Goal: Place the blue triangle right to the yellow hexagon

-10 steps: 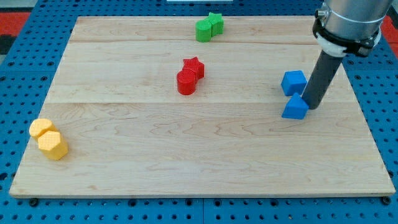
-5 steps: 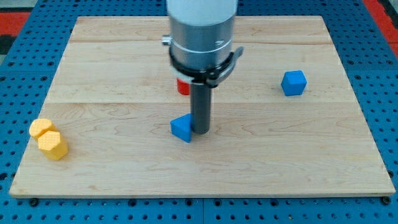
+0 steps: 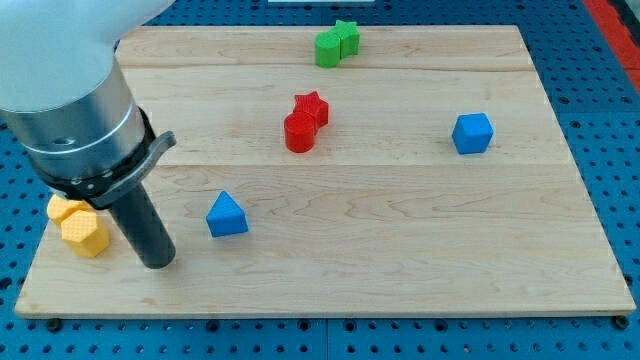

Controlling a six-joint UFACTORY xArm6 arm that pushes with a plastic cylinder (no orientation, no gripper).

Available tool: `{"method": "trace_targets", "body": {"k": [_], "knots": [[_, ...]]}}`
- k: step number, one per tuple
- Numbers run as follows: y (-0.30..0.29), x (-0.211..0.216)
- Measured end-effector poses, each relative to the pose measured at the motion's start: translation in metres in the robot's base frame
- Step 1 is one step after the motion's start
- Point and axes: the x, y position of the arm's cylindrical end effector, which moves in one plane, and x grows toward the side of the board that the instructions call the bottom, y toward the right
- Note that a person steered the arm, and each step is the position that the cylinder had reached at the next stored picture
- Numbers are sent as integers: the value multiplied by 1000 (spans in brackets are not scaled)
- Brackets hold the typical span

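The blue triangle [image 3: 227,215] lies on the wooden board [image 3: 400,240] at the lower left of centre. The yellow hexagon [image 3: 85,233] sits near the board's lower left corner, with a second yellow block [image 3: 62,209] touching it at its upper left, partly hidden by the arm. My tip [image 3: 158,262] rests on the board between the two, just right of the yellow hexagon and a little left of and below the blue triangle, touching neither.
A blue cube [image 3: 472,133] lies at the right. A red star [image 3: 312,105] and a red cylinder [image 3: 299,132] touch near the centre. Two green blocks [image 3: 336,43] sit at the top edge. The arm's grey body [image 3: 70,90] covers the upper left.
The tip pushed the blue triangle from the right side leftward across the board, away from the blue cube. It then left the triangle and moved further left, beside the yellow hexagon.
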Motion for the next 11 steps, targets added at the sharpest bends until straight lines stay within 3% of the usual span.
{"method": "trace_targets", "body": {"k": [2,3,4,7,8,9,11], "knots": [[76,-2],[124,-14],[138,-38],[10,-52],[-1,-53],[32,-66],[161,-90]]}}
